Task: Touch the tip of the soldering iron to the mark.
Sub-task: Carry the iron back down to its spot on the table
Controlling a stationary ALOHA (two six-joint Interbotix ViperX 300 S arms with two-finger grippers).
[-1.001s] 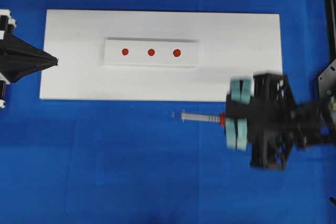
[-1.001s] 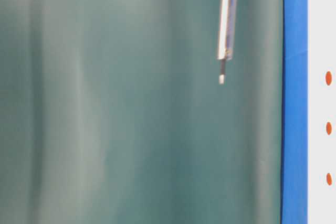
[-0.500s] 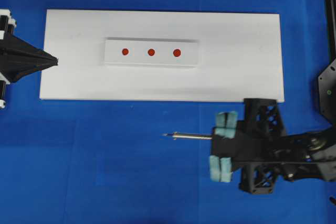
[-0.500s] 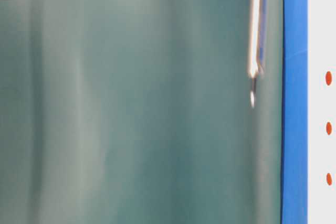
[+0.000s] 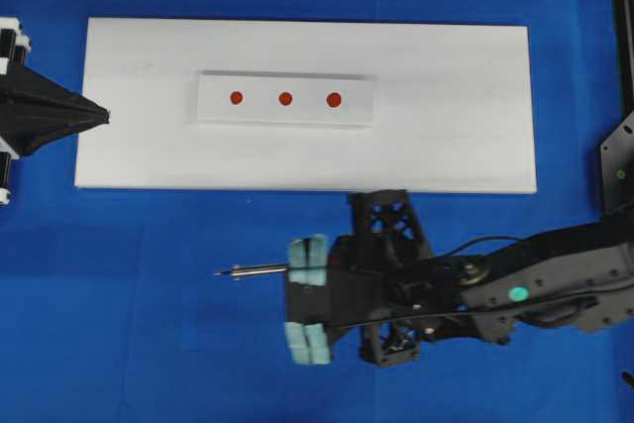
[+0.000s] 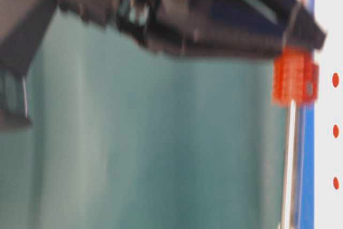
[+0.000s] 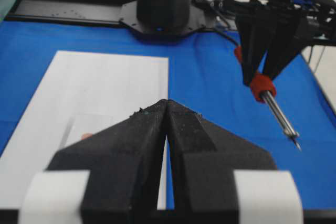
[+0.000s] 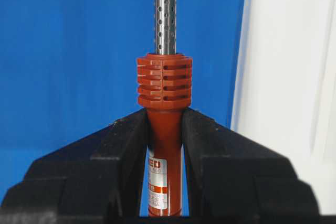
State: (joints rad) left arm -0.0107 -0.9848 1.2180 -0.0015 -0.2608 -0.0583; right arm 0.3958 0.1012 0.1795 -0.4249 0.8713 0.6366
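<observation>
Soldering iron (image 8: pixel 164 145) sits clamped by its red-orange handle between the 2 black fingers of the right gripper (image 8: pixel 164 129), the ribbed collar just past the fingertips and the perforated silver shaft running straight out ahead. From overhead, the right gripper (image 5: pixel 307 299) hangs over the blue table cover (image 5: pixel 149 344), below the white board (image 5: pixel 456 146), with the iron's shaft and thin tip (image 5: pixel 220 272) pointing left over bare blue, well apart from the board. Farther off, a smaller white plate (image 5: pixel 285 99) lies on the board carrying 3 red marks (image 5: pixel 285 99) in a row. At the far left edge, the left gripper (image 5: pixel 99 114) rests with its jaws pressed together on nothing, its point just at the board's left end.
</observation>
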